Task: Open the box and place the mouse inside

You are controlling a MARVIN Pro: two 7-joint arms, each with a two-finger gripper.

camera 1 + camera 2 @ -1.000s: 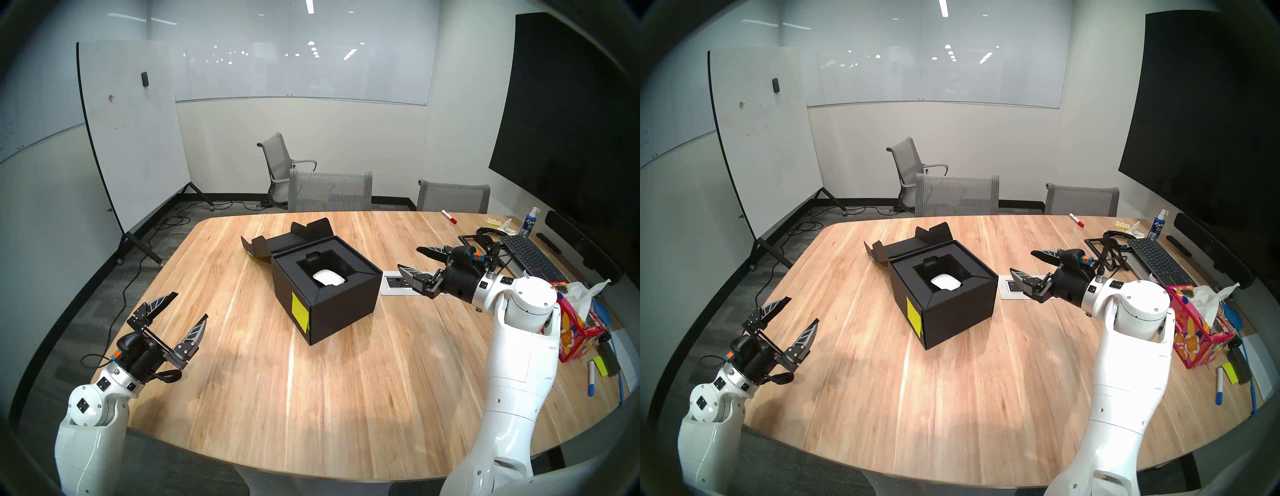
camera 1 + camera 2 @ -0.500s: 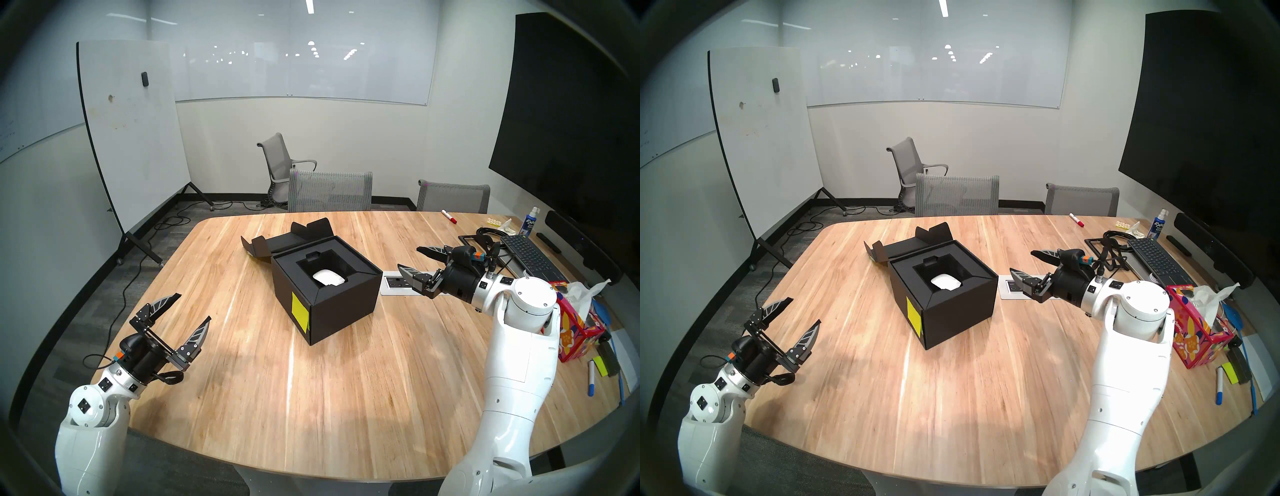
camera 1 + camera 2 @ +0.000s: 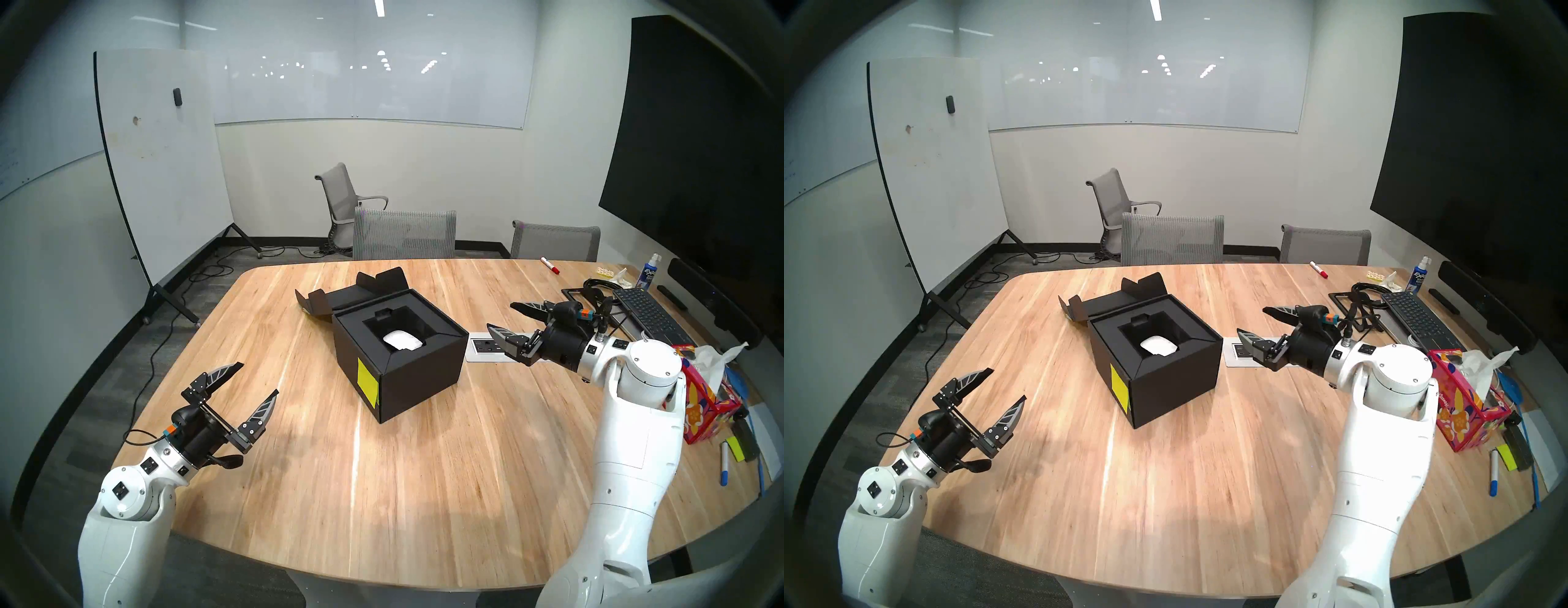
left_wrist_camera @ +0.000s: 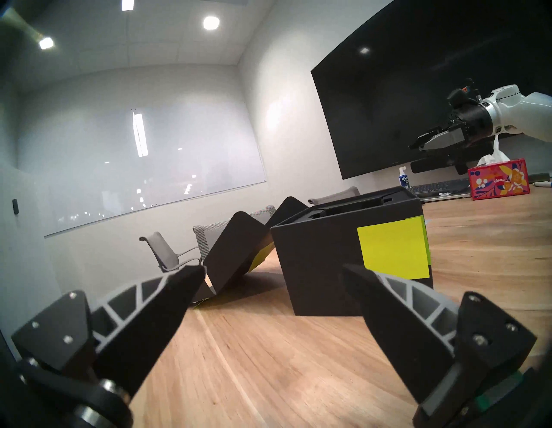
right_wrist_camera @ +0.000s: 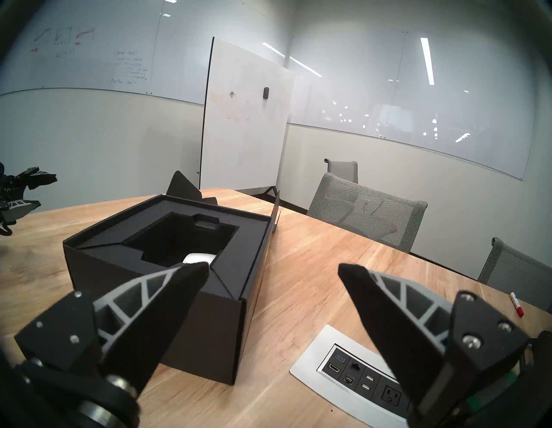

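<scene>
The black box (image 3: 399,358) sits lid-back, the white mouse (image 3: 402,339) in its well. Both grippers gape empty; the left gripper (image 3: 253,378) has edged nearer the box, the right gripper (image 3: 500,317) unmoved.

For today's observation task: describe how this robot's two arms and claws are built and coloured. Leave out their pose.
Both arms have glossy white rounded shells with small black square insets. Each wrist ends in a black cylinder with an orange-and-teal tag and a thin black cable. The left claw and right claw each have two pointed black fingers with grey ribbed backs, on black screwed blocks.
</scene>
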